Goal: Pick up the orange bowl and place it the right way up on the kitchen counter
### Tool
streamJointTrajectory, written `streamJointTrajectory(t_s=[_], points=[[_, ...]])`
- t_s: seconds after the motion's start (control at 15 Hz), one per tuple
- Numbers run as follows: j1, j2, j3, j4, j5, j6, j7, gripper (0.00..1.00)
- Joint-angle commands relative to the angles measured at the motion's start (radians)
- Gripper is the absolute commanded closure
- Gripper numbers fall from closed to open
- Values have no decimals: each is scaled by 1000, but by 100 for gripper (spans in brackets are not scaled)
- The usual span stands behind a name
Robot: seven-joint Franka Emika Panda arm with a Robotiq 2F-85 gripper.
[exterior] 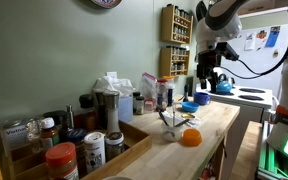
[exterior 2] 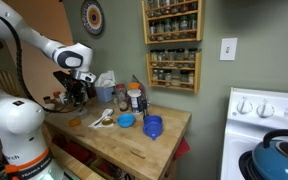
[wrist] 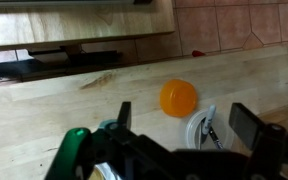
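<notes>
The orange bowl (wrist: 178, 98) lies on the wooden kitchen counter (wrist: 54, 120) and looks like a smooth dome, seemingly rim down. It also shows in both exterior views (exterior: 190, 138) (exterior 2: 74, 123), near the counter's edge. My gripper (wrist: 184, 125) is open and empty, with its two dark fingers spread wide. It hangs well above the counter (exterior: 206, 78) (exterior 2: 79, 95), roughly over the bowl and not touching it.
A clear round dish with a marker in it (wrist: 206, 130) sits right beside the bowl. A blue bowl (exterior 2: 126, 121) and a blue cup (exterior 2: 152, 127) stand further along. Jars and bottles (exterior: 74, 150) crowd one end of the counter. A white stove (exterior: 252, 97) holds a blue kettle (exterior: 222, 86).
</notes>
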State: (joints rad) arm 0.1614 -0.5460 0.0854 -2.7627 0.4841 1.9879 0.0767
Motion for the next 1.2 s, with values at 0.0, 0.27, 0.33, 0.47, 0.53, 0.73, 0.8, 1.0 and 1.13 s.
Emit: streamJointTrajectory(t_s=[0.0,0.27,0.33,0.47,0.53,0.73,0.8,1.0,1.13], points=[[6,44,-12,3,45,33,-27,0],[70,181,-35,3,275,188,-229,0],[78,212,-31,3,319,212,-292,0],[75,269,-33,3,331,157,-432,0],[70,297,-40,3,341,132,-504,0],[57,390,-24,2,312,82,-645,0],[56,415,-15,2,321,85,-677,0],[40,405,-1,4,310,93,-649,0],[37,436,3,12,321,122,-632,0]])
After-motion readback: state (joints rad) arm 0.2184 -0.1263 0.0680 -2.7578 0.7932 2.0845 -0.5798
